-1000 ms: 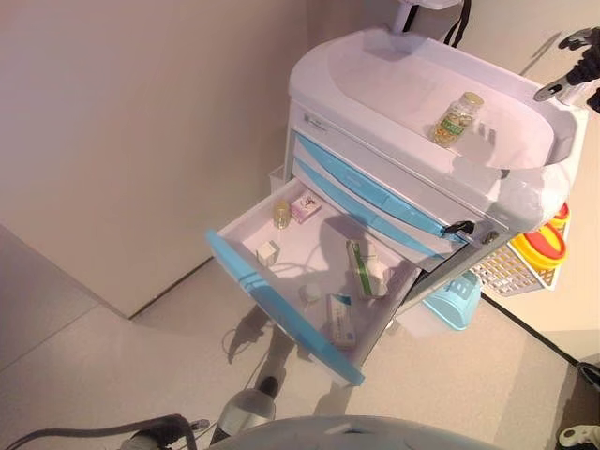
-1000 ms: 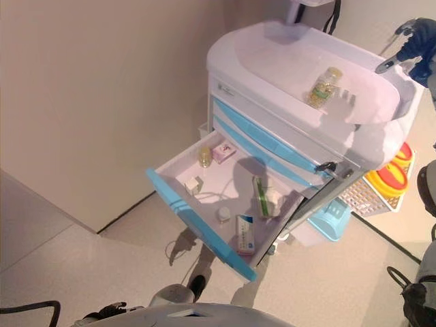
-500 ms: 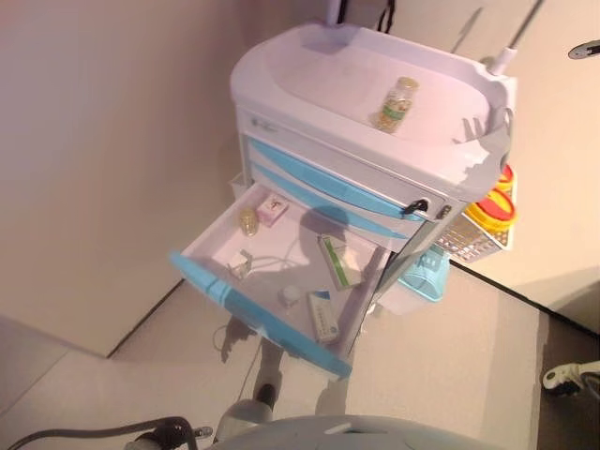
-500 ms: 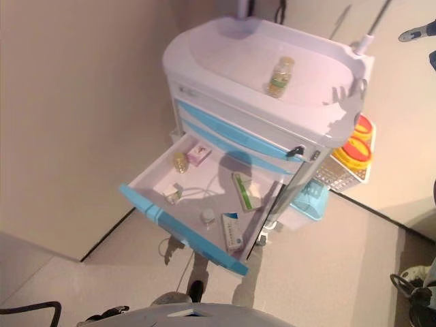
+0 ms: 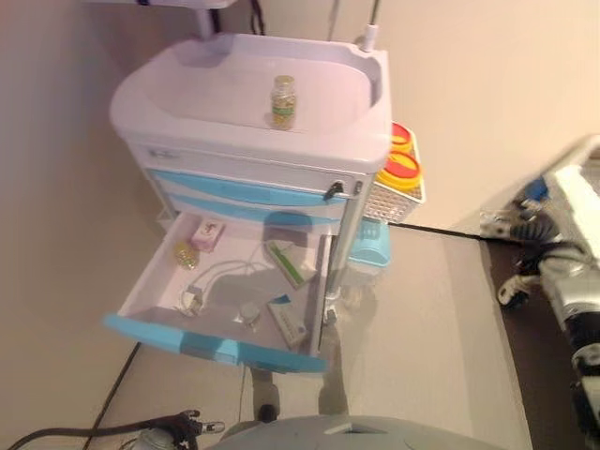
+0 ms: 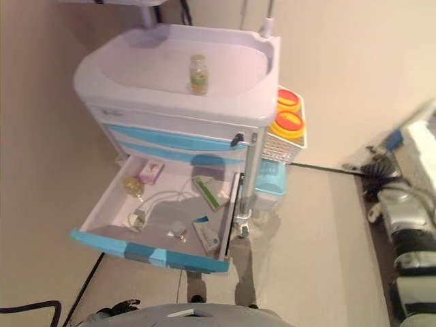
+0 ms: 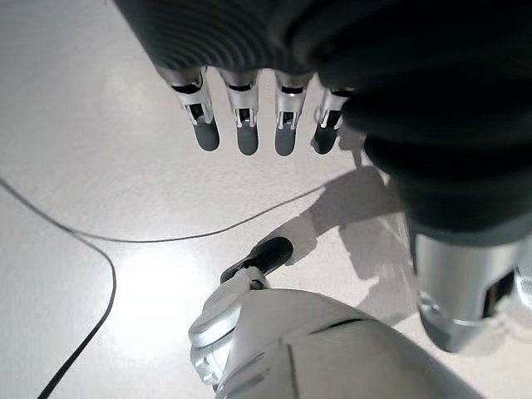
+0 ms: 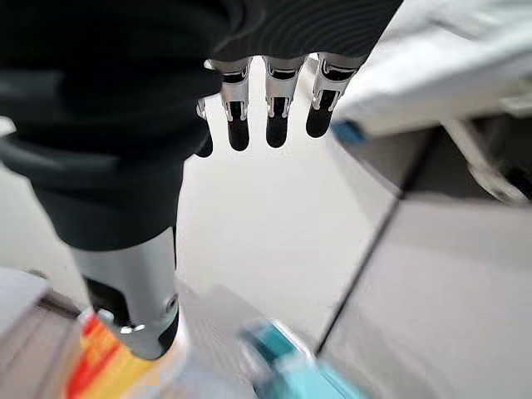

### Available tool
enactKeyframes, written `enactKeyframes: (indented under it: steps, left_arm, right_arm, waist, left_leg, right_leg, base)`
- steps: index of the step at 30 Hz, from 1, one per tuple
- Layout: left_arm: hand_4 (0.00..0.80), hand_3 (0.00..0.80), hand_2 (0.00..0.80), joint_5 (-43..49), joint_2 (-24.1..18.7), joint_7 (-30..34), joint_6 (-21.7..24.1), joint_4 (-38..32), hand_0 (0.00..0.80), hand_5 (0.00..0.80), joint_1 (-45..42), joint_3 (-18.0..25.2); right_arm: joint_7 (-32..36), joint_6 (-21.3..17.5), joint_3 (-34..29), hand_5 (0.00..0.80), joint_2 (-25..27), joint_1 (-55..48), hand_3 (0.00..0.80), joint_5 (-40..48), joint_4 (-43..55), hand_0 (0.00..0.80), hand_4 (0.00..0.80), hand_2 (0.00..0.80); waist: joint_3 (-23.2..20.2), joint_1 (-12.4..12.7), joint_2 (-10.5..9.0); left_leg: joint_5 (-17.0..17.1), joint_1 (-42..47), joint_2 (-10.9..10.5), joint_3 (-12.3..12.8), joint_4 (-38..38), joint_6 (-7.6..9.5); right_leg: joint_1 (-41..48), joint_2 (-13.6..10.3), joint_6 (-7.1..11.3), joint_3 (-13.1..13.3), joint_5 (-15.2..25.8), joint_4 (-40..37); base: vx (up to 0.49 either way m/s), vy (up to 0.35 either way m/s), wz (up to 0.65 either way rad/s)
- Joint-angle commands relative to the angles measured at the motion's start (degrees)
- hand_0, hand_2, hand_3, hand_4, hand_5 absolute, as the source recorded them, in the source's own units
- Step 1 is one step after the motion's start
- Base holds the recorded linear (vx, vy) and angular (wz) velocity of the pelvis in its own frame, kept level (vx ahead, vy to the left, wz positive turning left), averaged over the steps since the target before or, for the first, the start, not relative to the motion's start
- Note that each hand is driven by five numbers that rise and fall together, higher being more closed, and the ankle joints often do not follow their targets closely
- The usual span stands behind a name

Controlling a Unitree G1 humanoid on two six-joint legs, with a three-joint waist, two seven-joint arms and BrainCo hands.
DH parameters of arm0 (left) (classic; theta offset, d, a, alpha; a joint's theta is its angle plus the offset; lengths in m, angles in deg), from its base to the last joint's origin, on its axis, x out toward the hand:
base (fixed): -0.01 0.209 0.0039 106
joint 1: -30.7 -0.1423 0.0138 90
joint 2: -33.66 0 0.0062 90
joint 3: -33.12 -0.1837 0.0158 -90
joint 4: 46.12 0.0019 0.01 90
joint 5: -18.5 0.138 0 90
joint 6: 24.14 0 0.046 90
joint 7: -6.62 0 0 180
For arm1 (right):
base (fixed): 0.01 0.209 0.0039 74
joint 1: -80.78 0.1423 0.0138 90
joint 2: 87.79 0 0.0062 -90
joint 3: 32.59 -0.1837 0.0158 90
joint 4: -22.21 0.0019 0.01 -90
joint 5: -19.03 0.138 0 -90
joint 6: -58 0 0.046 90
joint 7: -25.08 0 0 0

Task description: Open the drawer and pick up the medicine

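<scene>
The white cart (image 5: 253, 131) has its lowest blue-fronted drawer (image 5: 214, 346) pulled open. Inside lie a pink box (image 5: 208, 233), a small amber bottle (image 5: 184, 254), a green-and-white box (image 5: 289, 262), a blue-and-white box (image 5: 289, 323), a small white bottle (image 5: 248, 314) and a small white box (image 5: 192, 300). A pill bottle (image 5: 283, 100) stands on the cart's top tray. My left hand (image 7: 249, 91) hangs over the floor, fingers straight, empty. My right hand (image 8: 266, 91) is also open and empty, off the cart's right side.
A white wire basket with yellow-and-red containers (image 5: 398, 164) hangs on the cart's right side, with a teal bin (image 5: 370, 248) below it. A black cable (image 7: 83, 241) lies on the floor. Blurred equipment (image 5: 534, 225) stands on the dark floor at the right.
The camera has swung, so the cart now shows further left and squarer. My right hand, above the cart's top right edge a second ago, is no longer there. The drawer's contents have not moved.
</scene>
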Motion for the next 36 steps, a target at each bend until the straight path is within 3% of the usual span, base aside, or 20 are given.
enactKeyframes:
  steps: [1, 10, 16, 21, 25, 33, 36]
  left_arm:
    - [0.000, 0.000, 0.000, 3.14, 0.99, 0.57, 2.25, 3.00, 0.000, 0.000, 1.77, -0.86]
    - [0.000, 0.000, 0.000, 1.98, 3.32, 0.85, 4.71, 0.97, 0.000, 0.000, 1.28, -2.98]
    - [0.000, 0.000, 0.000, 1.74, 3.92, 1.80, 5.54, 0.10, 0.000, 0.000, 1.92, -4.35]
    - [0.000, 0.000, 0.000, 2.39, 3.05, 0.81, 7.29, -1.72, 0.000, 0.000, 2.57, -6.22]
    - [0.000, 0.000, 0.000, -2.35, 1.67, -1.78, 9.27, -4.15, 0.000, 0.000, 5.98, -7.48]
    - [0.000, 0.000, 0.000, -5.59, -1.76, -6.06, 8.80, -13.86, 0.000, 0.000, 11.28, -5.68]
    - [0.000, 0.000, 0.000, -6.43, -5.24, -7.13, 7.98, -19.39, 0.000, 0.000, 12.74, -4.15]
  right_arm:
    - [-0.74, -8.00, -0.10, 0.000, -3.64, -1.90, 0.000, -0.82, 3.26, 0.000, 0.000, 0.000]
    - [-1.48, -15.37, 7.15, 0.000, -17.03, -12.72, 0.000, -6.79, -3.14, 0.000, 0.000, 0.000]
    - [-3.77, -18.23, 9.55, 0.000, -20.18, -15.22, 0.000, -7.48, -10.82, 0.000, 0.000, 0.000]
    - [-9.84, -19.72, 11.02, 0.000, -19.60, -15.60, 0.000, -12.37, -15.12, 0.000, 0.000, 0.000]
    - [-9.88, -19.99, 12.34, 0.000, -18.59, -14.07, 0.000, -13.60, -16.71, 0.000, 0.000, 0.000]
    - [-10.23, -18.28, 13.16, 0.000, -14.08, -12.08, 0.000, -15.66, -14.59, 0.000, 0.000, 0.000]
    - [-9.42, -18.46, 13.63, 0.000, -11.74, -12.09, 0.000, -18.68, -13.10, 0.000, 0.000, 0.000]
  waist:
    - [0.85, 0.68, -0.75]
    - [2.21, -1.84, 0.57]
    - [3.57, -2.36, 1.64]
    - [6.01, -2.99, 3.00]
    - [9.48, -3.98, 4.24]
    - [15.00, -5.27, 5.21]
    - [16.43, -5.18, 5.18]
  left_leg:
    - [-10.59, 1.92, -2.10, 0.37, 3.56, 0.52]
    - [-10.01, 1.18, -1.55, 1.94, 3.25, 0.39]
    - [-9.35, -0.15, -1.68, 1.01, 3.45, 0.60]
    - [-8.59, -2.85, -1.59, 0.15, 4.35, 0.70]
    - [-8.31, -6.69, -1.61, -0.24, 6.72, 0.83]
    - [-10.23, -15.11, -2.78, -0.59, 18.20, 1.39]
    - [-10.99, -18.17, -3.06, -0.67, 21.64, 1.90]
  right_leg:
    - [-2.22, -1.81, 3.13, -1.76, 3.61, -0.83]
    - [-3.39, -0.54, 2.66, -0.78, 3.47, -0.99]
    - [-4.45, -0.06, 2.31, -1.04, 3.20, -0.38]
    - [-7.04, 0.27, 2.06, -1.16, 2.75, 1.24]
    - [-11.33, 0.08, 1.38, -1.13, 1.68, 4.78]
    - [-19.75, -0.80, -0.14, -0.81, -0.65, 14.62]
    - [-22.99, -0.88, -0.49, -0.45, -1.73, 18.71]
  base:
    - [0.024, -0.068, -0.26]
    - [-0.001, -0.032, -0.20]
    - [-0.007, -0.003, -0.02]
    - [-0.080, 0.017, -0.10]
    - [-0.149, 0.070, -0.28]
    - [-0.052, 0.076, -0.12]
    - [0.005, 0.073, -0.07]
